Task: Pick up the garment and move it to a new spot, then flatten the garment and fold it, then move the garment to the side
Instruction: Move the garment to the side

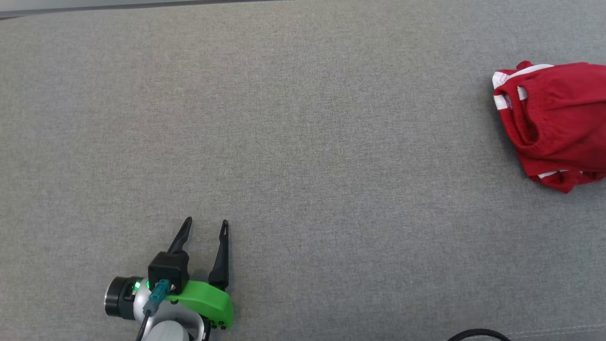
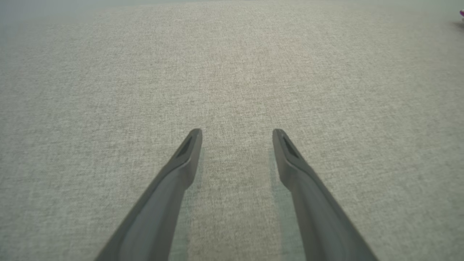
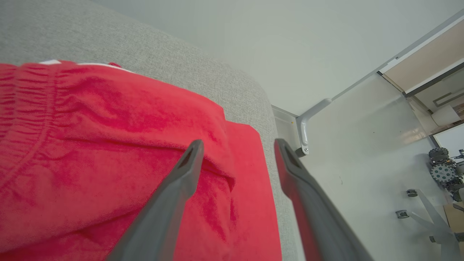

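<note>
The right gripper (image 3: 239, 142) has its two dark fingers spread apart with nothing pinched between them. In its own wrist view they reach over the red garment (image 3: 108, 145), whose straight outer edge runs up the gap between the fingers; whether either finger touches the cloth cannot be told. This close view gives the towelling-like texture, a gathered elastic band (image 3: 32, 108) at the left and a long crease across the middle. It also shows the garment lying near a rounded corner of the grey fabric surface (image 3: 203, 61), with pale floor (image 3: 362, 174) and a metal bracket (image 3: 311, 123) beyond the edge.

The head view gives the wider layout: the garment (image 1: 554, 123) is a folded, layered bundle with white stripes at the far right, cut off by the frame edge, on the grey fabric surface (image 1: 303, 142). A black cable (image 1: 478, 334) curves at the bottom edge.

The left gripper (image 1: 207, 220) sits at the lower left of the head view, well apart from the garment, fingers spread and empty. Its wrist view shows the left gripper (image 2: 236, 132) low over bare grey weave, the two fingers casting soft shadows on the cloth
</note>
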